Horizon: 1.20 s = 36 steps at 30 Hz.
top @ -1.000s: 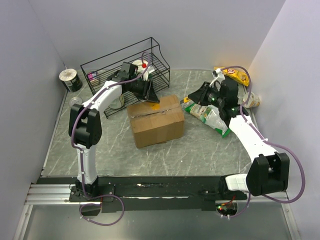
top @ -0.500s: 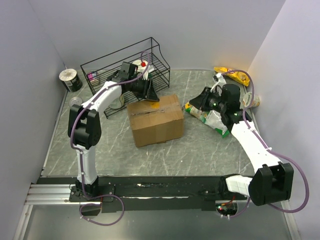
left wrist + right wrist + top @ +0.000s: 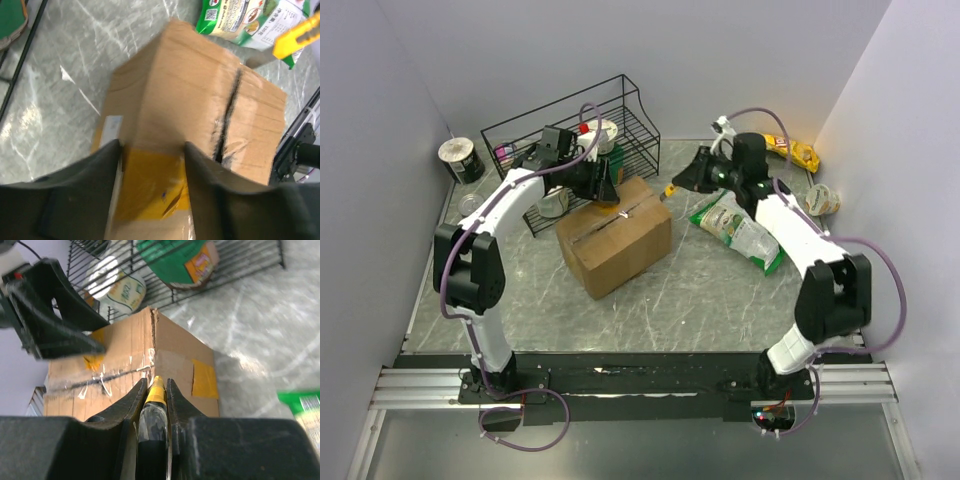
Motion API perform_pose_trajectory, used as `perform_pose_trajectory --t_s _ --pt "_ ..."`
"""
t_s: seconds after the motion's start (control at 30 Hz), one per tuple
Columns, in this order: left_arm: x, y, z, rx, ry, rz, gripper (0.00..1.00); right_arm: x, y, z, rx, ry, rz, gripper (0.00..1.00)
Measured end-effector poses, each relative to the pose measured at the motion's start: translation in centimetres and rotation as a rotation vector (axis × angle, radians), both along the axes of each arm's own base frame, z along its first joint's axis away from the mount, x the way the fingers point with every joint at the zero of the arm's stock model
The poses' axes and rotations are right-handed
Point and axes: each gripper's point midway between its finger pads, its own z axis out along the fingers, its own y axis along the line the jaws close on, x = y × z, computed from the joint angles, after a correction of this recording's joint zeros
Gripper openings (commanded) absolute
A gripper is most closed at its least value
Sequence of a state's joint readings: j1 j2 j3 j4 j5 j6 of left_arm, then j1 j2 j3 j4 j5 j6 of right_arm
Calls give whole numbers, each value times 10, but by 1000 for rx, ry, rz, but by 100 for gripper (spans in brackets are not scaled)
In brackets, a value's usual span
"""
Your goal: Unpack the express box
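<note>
The left gripper (image 3: 607,190) hangs with jaws spread over the yellow label (image 3: 155,192) at the far edge of the express box (image 3: 615,240), which stands mid-table before the black wire rack (image 3: 555,125), while the right gripper (image 3: 686,183) clamps a yellow utility knife (image 3: 155,396) beside the box's right corner.

The express box (image 3: 615,237) sits mid-worktop (image 3: 700,290). Behind it, far left, stands the wire rack (image 3: 570,130) with cups (image 3: 117,287) inside. The left tool (image 3: 610,190) hangs over the box's far edge. The right tool (image 3: 682,183), a cutter (image 3: 156,386) between its fingers, is by the box's far right corner. A snack bag (image 3: 740,228) lies right of the box.
</note>
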<state>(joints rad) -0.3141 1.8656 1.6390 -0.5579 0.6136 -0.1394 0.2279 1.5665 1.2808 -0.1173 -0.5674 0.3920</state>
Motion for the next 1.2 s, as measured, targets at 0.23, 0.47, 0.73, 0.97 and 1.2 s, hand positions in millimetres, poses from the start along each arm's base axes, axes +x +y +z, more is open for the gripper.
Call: perform_pose_trajectory --t_s 0.23,0.47,0.73,0.97,1.2 --pt "1 5 -5 30 4 22 63 17 17 0 -2 -9 45 0" --pt "4 4 -7 -13 49 8 56 27 -11 -2 81 -8 -30 0" --pt "4 7 -6 -55 74 -5 53 42 -12 10 269 13 -74 0" --pt "4 6 -6 -57 76 -7 52 46 0 2 322 61 -67 0" --pt "4 6 -6 -58 76 -7 52 41 13 -3 319 78 -45 0"
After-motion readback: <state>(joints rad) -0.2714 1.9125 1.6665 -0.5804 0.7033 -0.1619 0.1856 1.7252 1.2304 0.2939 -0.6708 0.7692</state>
